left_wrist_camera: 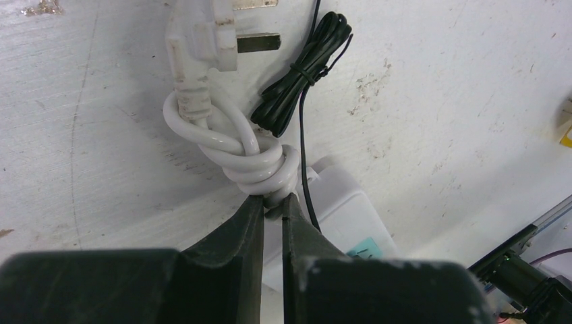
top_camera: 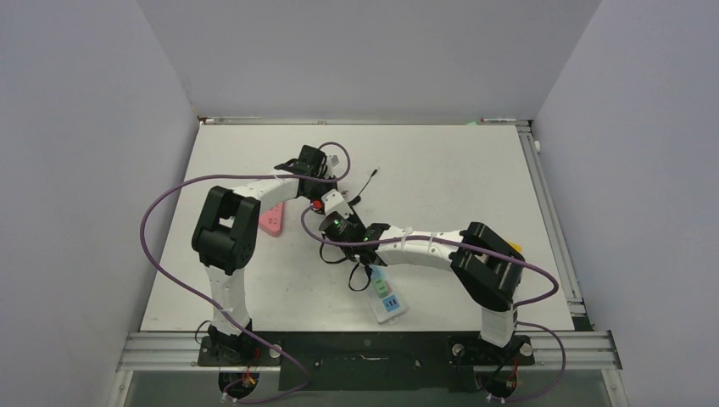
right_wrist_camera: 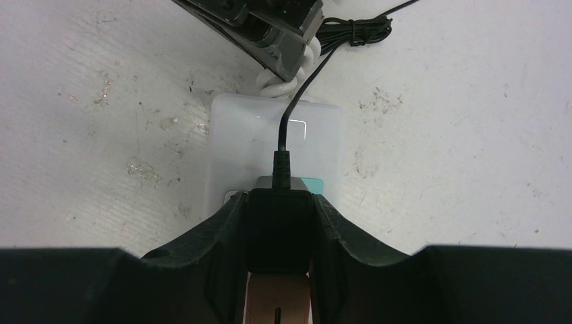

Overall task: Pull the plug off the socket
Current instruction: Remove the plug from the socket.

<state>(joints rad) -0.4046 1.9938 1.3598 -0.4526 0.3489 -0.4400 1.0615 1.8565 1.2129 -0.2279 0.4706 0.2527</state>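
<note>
**Both grips set, pull still to make**

On the table (top_camera: 441, 170), the white socket strip (right_wrist_camera: 236, 148) is the anchor. The right gripper (right_wrist_camera: 278, 206) clamps the black plug (right_wrist_camera: 278, 229) at one end of the strip. The left gripper (left_wrist_camera: 272, 202) pinches the white cord (left_wrist_camera: 260, 165) coiled at the same end. The next move likely calls for a straight pull on the plug while the left arm braces. The pins are hidden, so seating is unclear.

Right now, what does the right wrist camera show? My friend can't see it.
The right hand is shut on a black plug sitting on a white power strip. A thin black cord runs up from it, while the left hand pinches a white cable.
</note>
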